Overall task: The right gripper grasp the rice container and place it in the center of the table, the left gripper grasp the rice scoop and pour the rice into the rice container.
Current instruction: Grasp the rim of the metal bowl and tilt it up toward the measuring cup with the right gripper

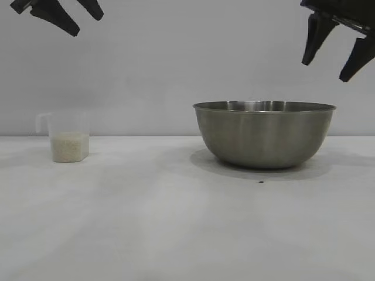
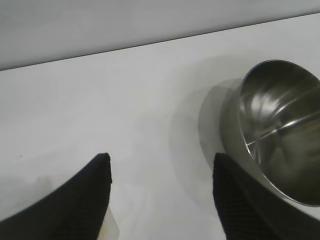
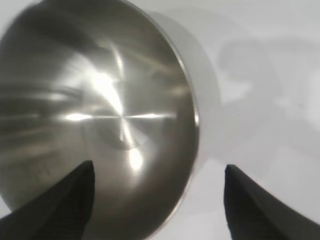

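Observation:
The rice container (image 1: 265, 133), a large steel bowl, stands on the white table (image 1: 146, 222) right of centre, and its inside looks bare (image 3: 100, 115). The rice scoop (image 1: 65, 137), a small clear cup with a side handle, sits at the left, about half full of rice (image 1: 70, 146). My right gripper (image 1: 331, 65) hangs open high above the bowl's right rim, holding nothing. My left gripper (image 1: 85, 23) is open at the top left, above the scoop. In the left wrist view the bowl (image 2: 280, 130) lies beyond one of the fingers (image 2: 235, 200).
A grey wall closes the back edge of the table. A small dark speck (image 1: 261, 181) lies on the tabletop just in front of the bowl.

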Controlling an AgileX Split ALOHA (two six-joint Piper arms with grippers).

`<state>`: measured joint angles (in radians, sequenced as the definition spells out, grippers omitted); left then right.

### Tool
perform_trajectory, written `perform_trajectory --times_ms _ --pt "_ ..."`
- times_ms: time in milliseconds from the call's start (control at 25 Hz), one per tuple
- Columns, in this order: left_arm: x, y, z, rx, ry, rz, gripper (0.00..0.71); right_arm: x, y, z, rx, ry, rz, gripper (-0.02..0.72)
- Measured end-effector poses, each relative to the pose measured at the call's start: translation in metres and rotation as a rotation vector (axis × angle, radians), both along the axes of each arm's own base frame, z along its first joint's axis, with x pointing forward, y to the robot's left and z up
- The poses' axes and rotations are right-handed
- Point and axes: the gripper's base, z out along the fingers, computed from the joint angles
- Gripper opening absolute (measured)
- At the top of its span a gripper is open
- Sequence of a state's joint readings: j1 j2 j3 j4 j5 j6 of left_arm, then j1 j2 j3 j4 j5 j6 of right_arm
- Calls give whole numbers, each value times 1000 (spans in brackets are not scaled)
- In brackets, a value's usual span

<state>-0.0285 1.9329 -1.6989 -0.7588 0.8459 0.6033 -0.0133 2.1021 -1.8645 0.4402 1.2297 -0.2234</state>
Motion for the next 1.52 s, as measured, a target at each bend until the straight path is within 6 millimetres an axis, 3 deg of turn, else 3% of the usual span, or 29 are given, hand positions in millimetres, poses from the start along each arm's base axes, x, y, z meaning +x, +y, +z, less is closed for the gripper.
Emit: perform_trajectory --times_ms 200,800,1200,1280,1400,1480,1520 --pt "-1 -1 -1 -4 15 -9 385 1 0 -3 -5 8 -3 475" --pt "-1 -1 -1 -6 17 -7 385 14 2 -62 34 146 -27 475" --pt "-1 -1 0 -5 14 -4 385 19 5 -85 78 181 -54 475" --pt "-1 0 0 -5 13 -3 385 20 6 -90 85 192 -58 403" --pt "-1 -1 0 -9 12 -2 385 22 7 -98 97 206 -66 414" --pt "-1 -1 0 -9 11 -1 385 23 7 -99 101 199 -74 352" --pt "-1 -1 0 -9 11 -1 385 23 7 -99 102 193 -78 358"
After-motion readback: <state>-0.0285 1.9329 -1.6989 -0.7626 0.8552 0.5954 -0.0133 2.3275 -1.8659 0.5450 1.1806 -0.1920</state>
